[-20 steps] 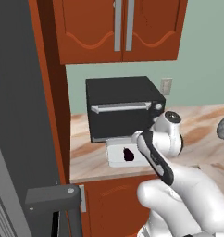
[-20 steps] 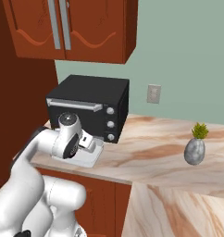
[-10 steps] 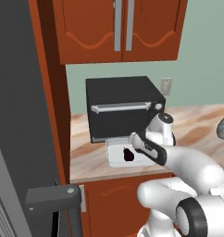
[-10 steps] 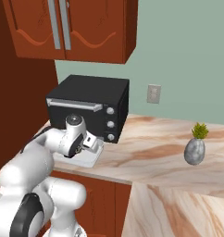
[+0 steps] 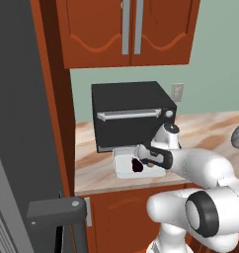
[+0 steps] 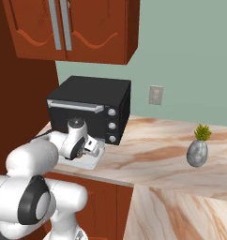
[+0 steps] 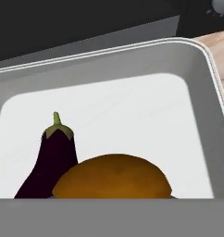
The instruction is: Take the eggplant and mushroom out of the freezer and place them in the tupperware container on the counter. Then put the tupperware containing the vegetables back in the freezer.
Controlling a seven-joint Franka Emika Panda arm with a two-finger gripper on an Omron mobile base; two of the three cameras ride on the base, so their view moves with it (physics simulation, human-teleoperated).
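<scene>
The tupperware container [image 5: 122,167] [image 6: 90,161] lies on the counter [image 5: 92,170] [image 6: 157,154] in front of a black toaster oven. In the hand view the dark purple eggplant [image 7: 51,159] lies on the floor of the container [image 7: 211,92]. The brown-capped mushroom [image 7: 113,181] is right beside it, close to the camera, its lower edge hidden by the fingertips. My gripper [image 5: 139,159] [image 6: 94,146] hangs low over the container, apparently shut on the mushroom. The eggplant [image 5: 138,166] shows as a dark spot under the hand. The grey freezer [image 5: 22,123] stands at the left.
The black toaster oven [image 5: 131,113] [image 6: 89,105] stands just behind the container. Orange-brown cupboards [image 5: 126,29] hang above. A grey vase with a small plant [image 6: 198,151] stands on the counter to the right. The freezer's dark bar handle [image 5: 57,212] juts out at the lower left.
The arm has bent down and forward, bringing the hand lower over the container. The eggplant and container have not moved.
</scene>
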